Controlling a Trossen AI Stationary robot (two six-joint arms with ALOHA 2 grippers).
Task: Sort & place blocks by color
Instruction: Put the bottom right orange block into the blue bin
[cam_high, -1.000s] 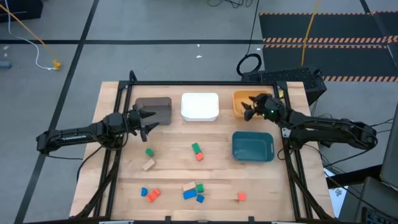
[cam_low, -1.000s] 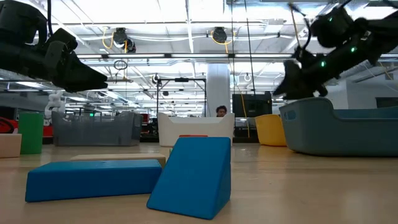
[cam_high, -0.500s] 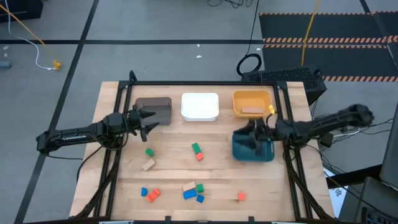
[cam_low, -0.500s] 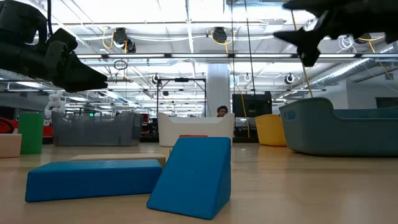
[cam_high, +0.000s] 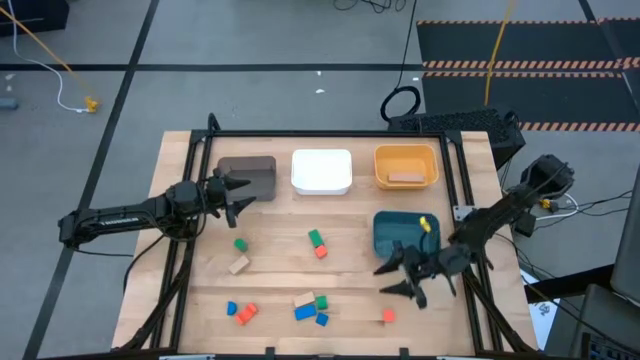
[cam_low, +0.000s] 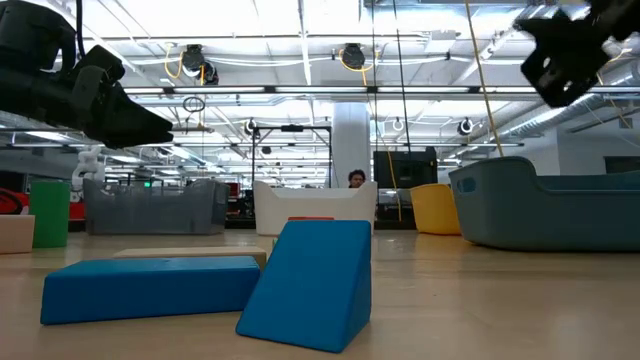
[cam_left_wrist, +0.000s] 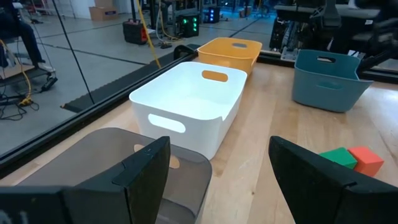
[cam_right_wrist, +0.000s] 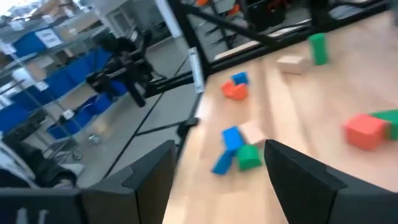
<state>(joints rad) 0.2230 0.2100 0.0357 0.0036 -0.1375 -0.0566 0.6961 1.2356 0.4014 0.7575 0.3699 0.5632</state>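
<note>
Blocks (cam_high: 310, 305) lie loose on the worktop (cam_high: 275, 262), none held. Right gripper (cam_high: 404, 277): fingers apart, empty, hovering near a red-orange block (cam_high: 388, 316). Left gripper (cam_high: 236, 194): fingers apart, beside the brown bin (cam_high: 250, 172). Judged light, rigid; pinch across flat faces.

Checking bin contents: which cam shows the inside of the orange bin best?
High view: looks straight into the orange bin, showing a block inside. Left wrist view shows its outside and only part of its inner walls; low view one wall; right wrist view misses it.
</note>
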